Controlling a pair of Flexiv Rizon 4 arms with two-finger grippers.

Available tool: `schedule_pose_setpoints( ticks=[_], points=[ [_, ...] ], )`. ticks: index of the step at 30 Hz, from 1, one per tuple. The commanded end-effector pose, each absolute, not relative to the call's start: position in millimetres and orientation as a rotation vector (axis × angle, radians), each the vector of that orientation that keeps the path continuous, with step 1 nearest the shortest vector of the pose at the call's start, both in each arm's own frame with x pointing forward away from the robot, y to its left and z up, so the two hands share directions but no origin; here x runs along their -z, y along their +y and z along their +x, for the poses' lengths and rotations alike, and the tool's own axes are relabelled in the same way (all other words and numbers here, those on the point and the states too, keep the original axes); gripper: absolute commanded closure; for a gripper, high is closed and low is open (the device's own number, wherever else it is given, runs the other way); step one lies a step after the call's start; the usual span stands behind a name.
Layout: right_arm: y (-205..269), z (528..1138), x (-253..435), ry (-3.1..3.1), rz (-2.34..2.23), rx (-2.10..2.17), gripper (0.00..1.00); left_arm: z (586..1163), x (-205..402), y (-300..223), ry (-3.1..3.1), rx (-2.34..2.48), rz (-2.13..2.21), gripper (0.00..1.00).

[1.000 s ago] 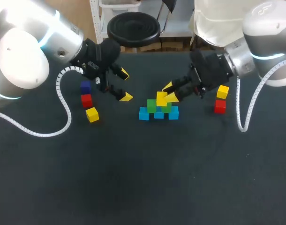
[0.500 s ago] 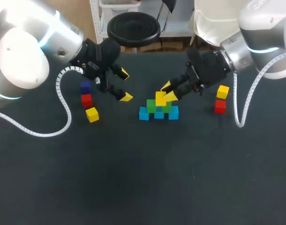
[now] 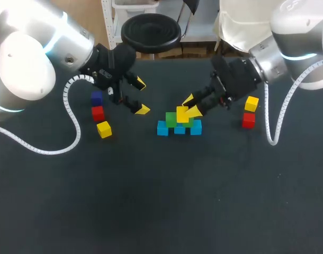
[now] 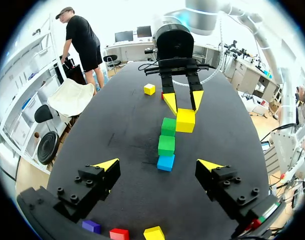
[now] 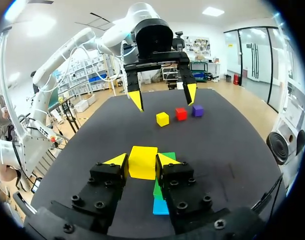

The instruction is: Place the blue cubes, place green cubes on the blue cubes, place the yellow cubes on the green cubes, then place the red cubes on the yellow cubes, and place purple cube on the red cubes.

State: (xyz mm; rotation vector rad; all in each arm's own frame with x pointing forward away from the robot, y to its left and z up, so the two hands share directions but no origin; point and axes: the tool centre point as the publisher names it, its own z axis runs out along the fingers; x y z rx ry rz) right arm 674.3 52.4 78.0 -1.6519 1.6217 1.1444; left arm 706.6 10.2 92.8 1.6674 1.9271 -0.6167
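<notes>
Jaws of the right gripper [image 3: 190, 106] were clenched on a yellow cube [image 5: 142, 162] over the green cubes [image 3: 171, 119], perhaps already touching them; the left gripper [image 3: 142, 97] hung spread, empty. Centring it squarely on the greens' seam before release seemed wise. Cubic, it had no long axis; its faces lay square to the row of blue cubes [image 3: 162, 128].

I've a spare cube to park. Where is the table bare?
The near half of the table, in front of the blue cubes, is bare; so is the gap between them and the right-hand red cube. It is crowded at the blue cubes, where the right end effector holds a yellow cube.
</notes>
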Motion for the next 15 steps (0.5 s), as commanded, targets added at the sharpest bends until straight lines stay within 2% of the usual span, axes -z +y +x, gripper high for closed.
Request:
schedule_pose_setpoints(
  ticks=[1, 15],
  points=[
    [50, 673, -74, 1.614, -1.641, -1.155, 1.00, 706, -92, 12, 1.919, 0.619, 1.666, 0.00],
    [54, 684, -67, 1.592, -1.650, -1.186, 1.00, 706, -92, 12, 1.919, 0.619, 1.666, 0.00]
  ],
)
